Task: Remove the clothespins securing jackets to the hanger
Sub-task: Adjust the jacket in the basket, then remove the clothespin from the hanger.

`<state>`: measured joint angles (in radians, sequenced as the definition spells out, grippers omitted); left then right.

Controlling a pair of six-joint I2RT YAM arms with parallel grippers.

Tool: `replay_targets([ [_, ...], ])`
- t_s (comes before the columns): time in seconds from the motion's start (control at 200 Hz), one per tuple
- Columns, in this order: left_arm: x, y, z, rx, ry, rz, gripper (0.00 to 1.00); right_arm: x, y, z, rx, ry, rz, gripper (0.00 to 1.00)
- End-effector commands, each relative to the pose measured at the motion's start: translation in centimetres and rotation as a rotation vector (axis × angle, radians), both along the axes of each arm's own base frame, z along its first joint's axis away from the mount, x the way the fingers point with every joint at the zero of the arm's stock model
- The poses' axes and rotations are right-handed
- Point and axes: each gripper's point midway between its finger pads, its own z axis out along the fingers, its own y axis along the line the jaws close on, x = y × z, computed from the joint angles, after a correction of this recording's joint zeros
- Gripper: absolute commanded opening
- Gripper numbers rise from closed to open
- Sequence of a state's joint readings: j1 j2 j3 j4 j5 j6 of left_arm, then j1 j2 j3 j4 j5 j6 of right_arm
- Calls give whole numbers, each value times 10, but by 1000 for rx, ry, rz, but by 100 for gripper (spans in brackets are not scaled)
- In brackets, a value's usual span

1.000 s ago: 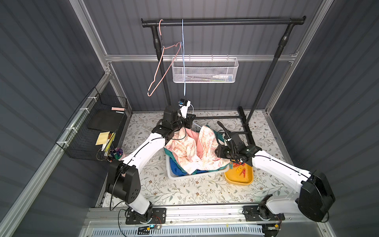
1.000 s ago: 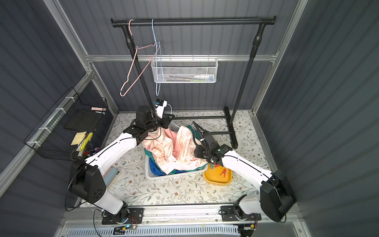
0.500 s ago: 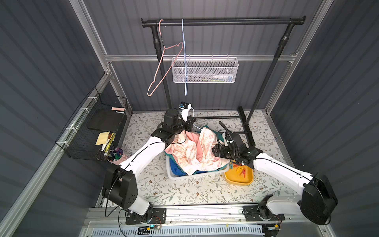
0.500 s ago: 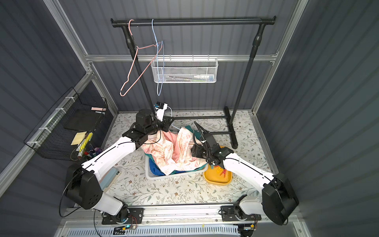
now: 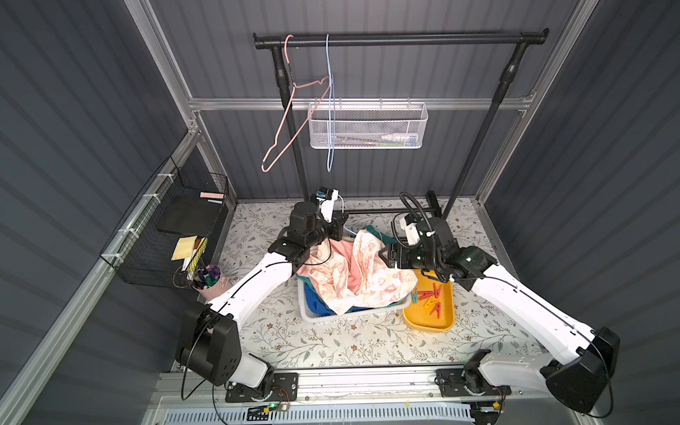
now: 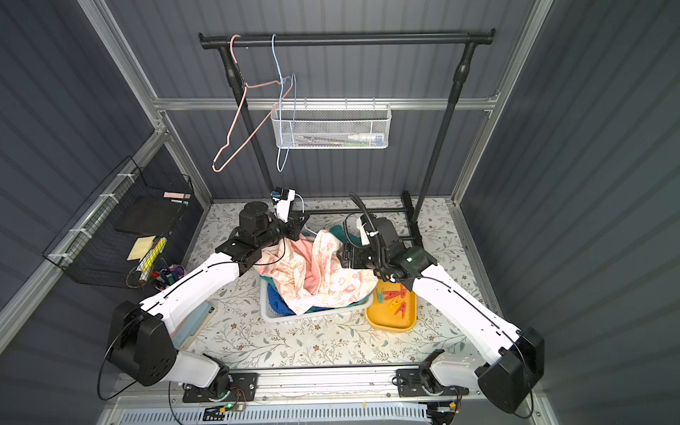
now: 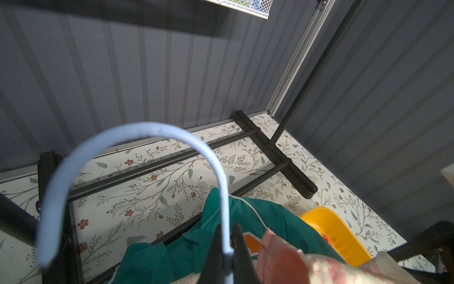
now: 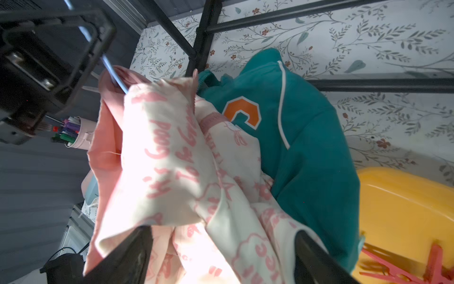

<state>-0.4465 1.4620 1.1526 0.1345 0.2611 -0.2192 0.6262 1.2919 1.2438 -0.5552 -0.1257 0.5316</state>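
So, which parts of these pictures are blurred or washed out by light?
Left wrist view: the hook of the light-blue wire hanger is blurred, too near the lens; the floral table cover is sharp. Right wrist view: a patch of the cream jacket with pink print is washed out. Both top views: evenly lit, sharp.

clothespins [image 5: 428, 296]: red, teal and yellow, loose in yellow tray [image 5: 427, 326], 3 o'clock of jackets | cream pink-print jacket [image 5: 353, 272]: crumpled atop basket [image 5: 331, 318] pile | light-blue hanger [image 7: 152, 127]: hook up, 11 o'clock | teal jacket [image 8: 307, 147]: orange patch showing, 1 o'clock | blue jacket [image 5: 314, 303]: underneath, 7 o'clock
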Motion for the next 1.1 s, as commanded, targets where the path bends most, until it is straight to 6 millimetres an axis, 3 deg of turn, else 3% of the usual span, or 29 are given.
replay_targets([
  [0.0, -18, -9, -19, -3, 60, -61, 17, 26, 28, 53, 97, -133, 55, 85],
  [0.195, -21, -10, -23, -26, 57, -68, 23, 53, 53, 86, 168, -202, 77, 85],
  [0.33, -22, -11, -30, -19, 65, -76, 17, 55, 52, 88, 154, -179, 61, 85],
  [0.485, -26, -11, -35, -11, 77, -91, 16, 37, 32, 80, 144, -170, 19, 88],
  [0.575, -25, -12, -37, -10, 78, -95, 16, 27, 9, 88, 134, -213, -51, 89],
  [0.68, -23, -14, -35, -20, 69, -95, 20, 17, -19, 80, 99, -210, -146, 89],
  [0.705, -22, -13, -34, -23, 69, -93, 21, 10, -26, 89, 118, -231, -159, 89],
  [0.84, -21, -15, -31, -38, 59, -92, 23, 1, -38, 90, 147, -249, -196, 89],
  [0.965, -25, -18, -30, -58, 59, -121, 25, 10, -26, 103, 168, -292, -159, 91],
  [1.031, -26, -19, -30, -65, 59, -127, 27, 16, -9, 109, 178, -285, -101, 91],
  [1.046, -26, -19, -29, -66, 57, -128, 27, 22, -1, 101, 167, -265, -88, 91],
  [1.096, -27, -19, -31, -67, 60, -129, 30, 31, 14, 102, 169, -262, -54, 92],
])
